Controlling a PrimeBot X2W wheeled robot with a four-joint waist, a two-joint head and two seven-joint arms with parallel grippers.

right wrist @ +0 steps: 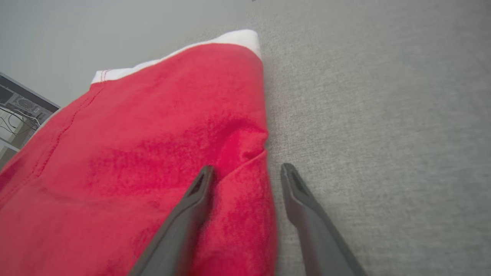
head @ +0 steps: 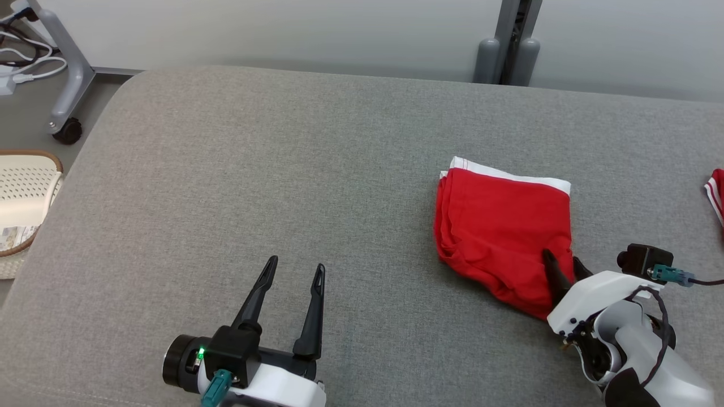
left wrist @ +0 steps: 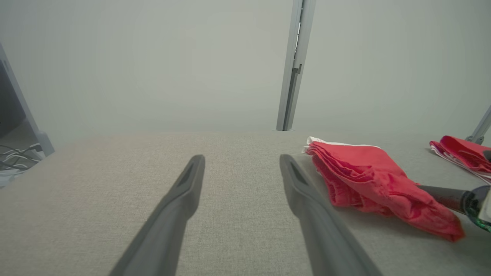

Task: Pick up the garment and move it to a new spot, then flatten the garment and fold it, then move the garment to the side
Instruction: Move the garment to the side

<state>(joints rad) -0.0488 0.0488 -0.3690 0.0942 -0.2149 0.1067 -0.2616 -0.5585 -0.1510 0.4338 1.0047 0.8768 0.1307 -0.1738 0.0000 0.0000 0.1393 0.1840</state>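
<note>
So the garment (head: 500, 232) is a soft red knit thing, folded into a rough rectangle. It has a white band along the edge farthest from the right gripper (head: 562, 257) and goes lumpy and wrinkled at the near end. It lies on the grey upholstered surface (head: 283, 169), which has that nubbly woven texture. The right gripper sits at the garment's near corner with its long, dark, tapered fingers spread wide. One is over the red cloth, the other just past the edge over bare grey weave, nothing pinched. The left gripper (head: 297, 263) is spread wide too, holding nothing, with the garment well off to its right. Another red cloth with white stripes (head: 715, 195) lies further right of the right gripper.
</note>
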